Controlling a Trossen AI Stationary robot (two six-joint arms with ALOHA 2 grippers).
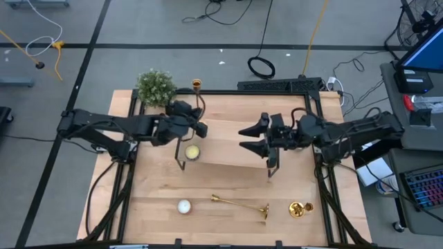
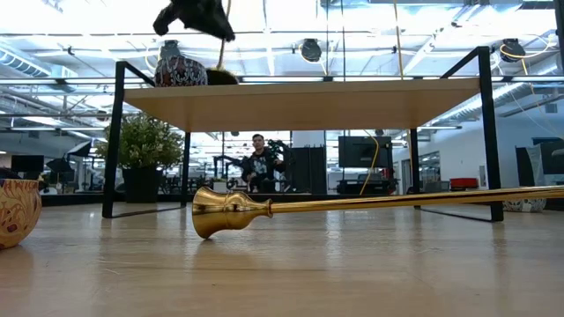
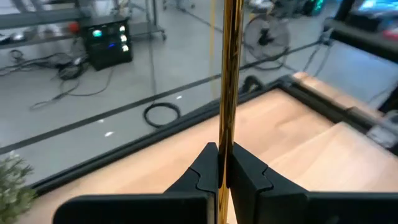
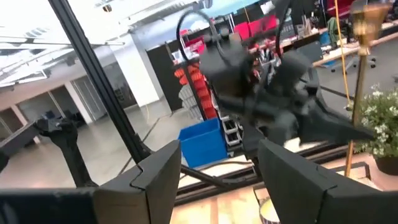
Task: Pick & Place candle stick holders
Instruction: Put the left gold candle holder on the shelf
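Held candlestick (image 3: 231,74): we see a thin shiny gold stem, upright above the shelf (image 1: 228,142).
Left gripper (image 3: 221,168): clamped on that stem.
Right gripper (image 1: 250,137): fingers apart, empty, over the shelf.
Lying candlestick (image 1: 240,203): gold, flat before the shelf.

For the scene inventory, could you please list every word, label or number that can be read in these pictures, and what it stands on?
None can be read.
The equipment box on the floor shows only glowing lights, no legible characters.
The monitor beside the table is too small to read.
The gold candlestick lying on the table bears no marking.
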